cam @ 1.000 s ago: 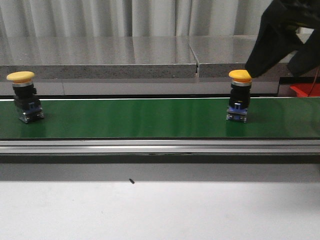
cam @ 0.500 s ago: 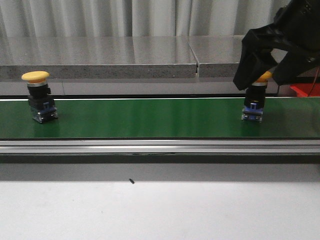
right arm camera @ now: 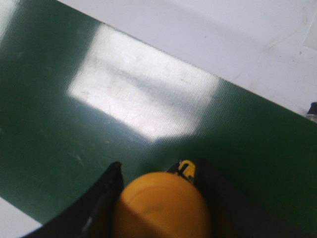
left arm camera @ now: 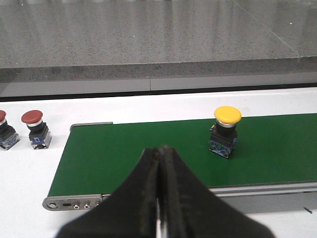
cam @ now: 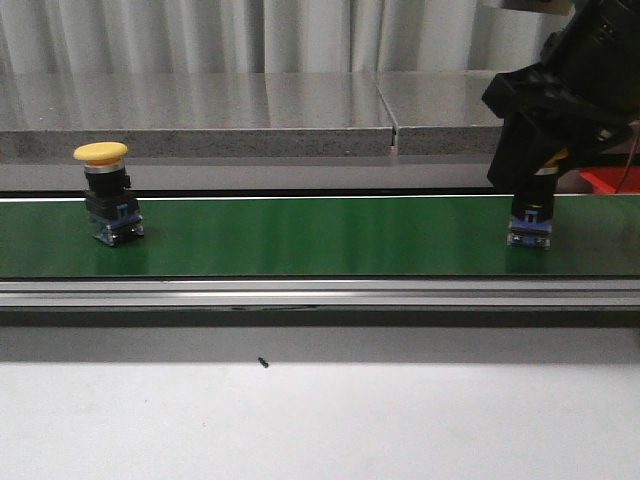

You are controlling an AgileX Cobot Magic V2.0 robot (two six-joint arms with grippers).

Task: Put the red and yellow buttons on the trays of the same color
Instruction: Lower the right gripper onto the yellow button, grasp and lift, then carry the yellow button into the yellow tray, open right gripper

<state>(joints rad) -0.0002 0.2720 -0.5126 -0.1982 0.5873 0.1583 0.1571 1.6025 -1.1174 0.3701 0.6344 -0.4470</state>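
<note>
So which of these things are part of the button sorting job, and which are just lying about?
Part of the job:
- yellow button on the belt's left
- yellow button between the right gripper fingers
- two red buttons beside the belt
- red tray edge

Just lying about:
- green conveyor belt
- small dark speck

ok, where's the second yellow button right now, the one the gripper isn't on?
In the front view the free yellow button stands upright on the green conveyor belt, far left, well apart from the right gripper.

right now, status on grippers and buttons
Right gripper around yellow button, not lifted. Left gripper shut, empty. Second yellow button on belt. Nothing blocking.
</note>
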